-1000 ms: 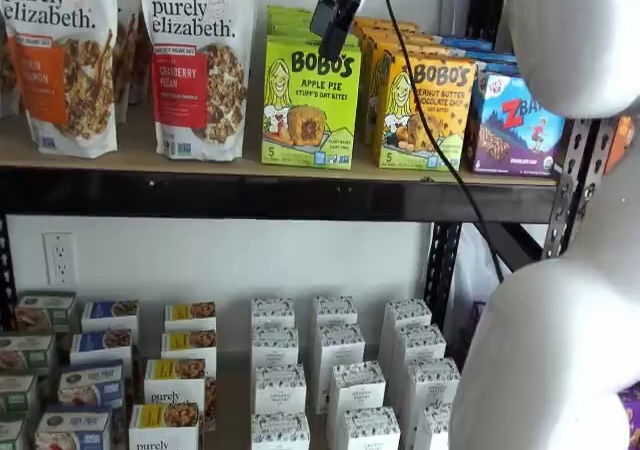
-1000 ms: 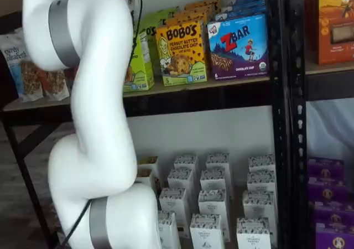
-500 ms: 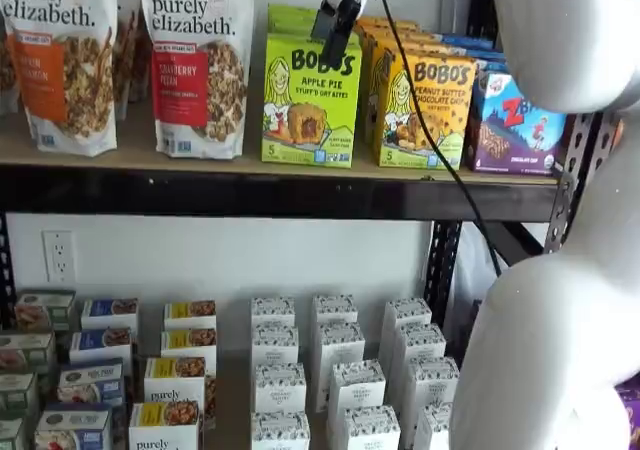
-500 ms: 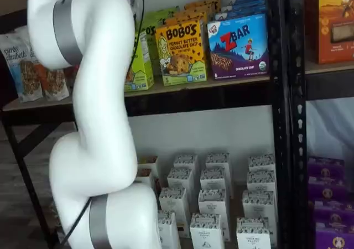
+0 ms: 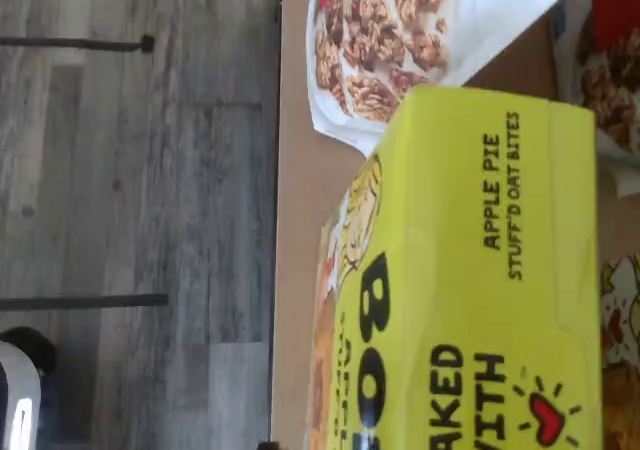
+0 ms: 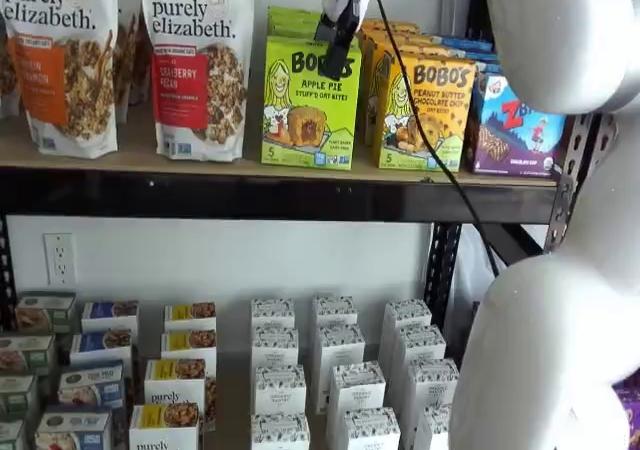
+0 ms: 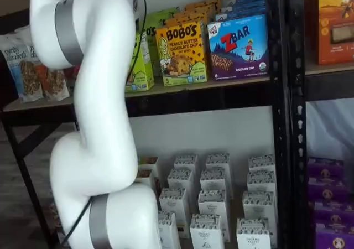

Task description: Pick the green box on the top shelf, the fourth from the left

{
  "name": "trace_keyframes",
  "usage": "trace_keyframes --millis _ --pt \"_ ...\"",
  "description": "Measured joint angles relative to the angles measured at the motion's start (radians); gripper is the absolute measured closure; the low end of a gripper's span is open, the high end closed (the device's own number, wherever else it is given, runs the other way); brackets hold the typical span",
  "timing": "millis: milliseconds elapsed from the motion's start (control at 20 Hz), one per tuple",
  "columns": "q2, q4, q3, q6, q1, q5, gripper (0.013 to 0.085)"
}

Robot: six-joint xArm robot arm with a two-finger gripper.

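Note:
The green box (image 6: 308,105), a lime Bobo's Apple Pie carton, stands upright on the top shelf (image 6: 240,162), between a granola bag and the yellow-orange Bobo's box. My gripper (image 6: 336,66) hangs from the upper edge of a shelf view, and its black fingers overlap the box's upper front. They show side-on, so no gap can be made out. In a shelf view the box (image 7: 140,66) is half hidden behind my arm. The wrist view shows the box's top panel (image 5: 480,280) close up, on the tan board (image 5: 300,210).
The purely elizabeth granola bag (image 6: 198,65) stands left of the green box. The yellow-orange Bobo's box (image 6: 425,110) and the ZBar box (image 6: 515,125) stand to its right. My white arm (image 6: 560,270) fills the right side. Small white boxes (image 6: 335,370) stand on the lower level.
The black fingers have moved a little down and right, from the box's top edge to lower over its upper front. The arm has shifted slightly. The boxes have not moved.

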Motion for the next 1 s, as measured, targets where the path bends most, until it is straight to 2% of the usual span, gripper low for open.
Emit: trace_keyframes --millis 650,750,850,950,1000 --pt "-0.020 -0.018 0.065 -0.005 0.006 -0.063 0.0130" --pt "-0.021 -0.017 0.068 -0.007 0.005 -0.065 0.0210" --pt "-0.021 -0.015 0.070 -0.008 0.004 -0.064 0.0210" --pt "-0.022 -0.011 0.071 -0.010 0.002 -0.062 0.0290" --pt "-0.022 -0.010 0.070 -0.011 0.001 -0.062 0.0290"
